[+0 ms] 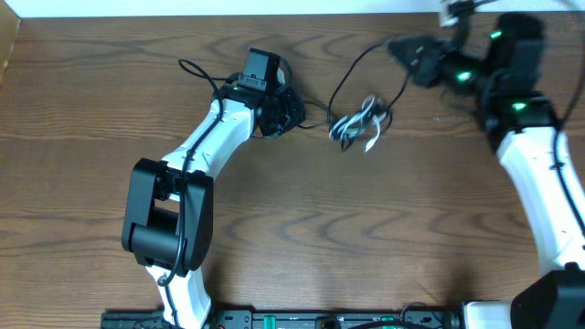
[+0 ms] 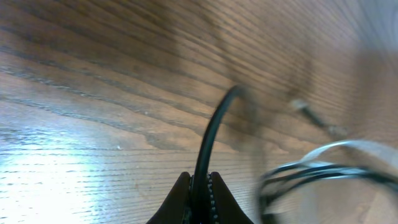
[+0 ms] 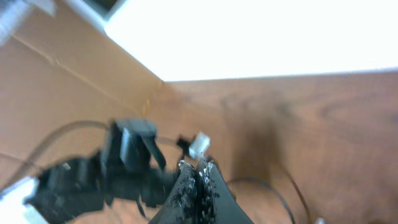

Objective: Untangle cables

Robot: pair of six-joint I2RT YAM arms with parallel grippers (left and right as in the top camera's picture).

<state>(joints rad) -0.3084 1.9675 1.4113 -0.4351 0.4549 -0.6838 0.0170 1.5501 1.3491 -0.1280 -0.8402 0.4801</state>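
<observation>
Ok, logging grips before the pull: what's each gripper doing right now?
Left gripper: closed on the black cable.
Right gripper: closed; whether it holds anything cannot be told.

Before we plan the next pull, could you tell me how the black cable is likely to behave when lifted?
Probably floppy: the black cable arches loosely out of the left fingers rather than standing straight. Likely light, being so thin. Lifting it would probably drag the white cable along, since both hang coiled together above the table.

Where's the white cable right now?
In the overhead view, the white cable hangs tangled with the black cable above the table, between the left gripper and right gripper.
</observation>
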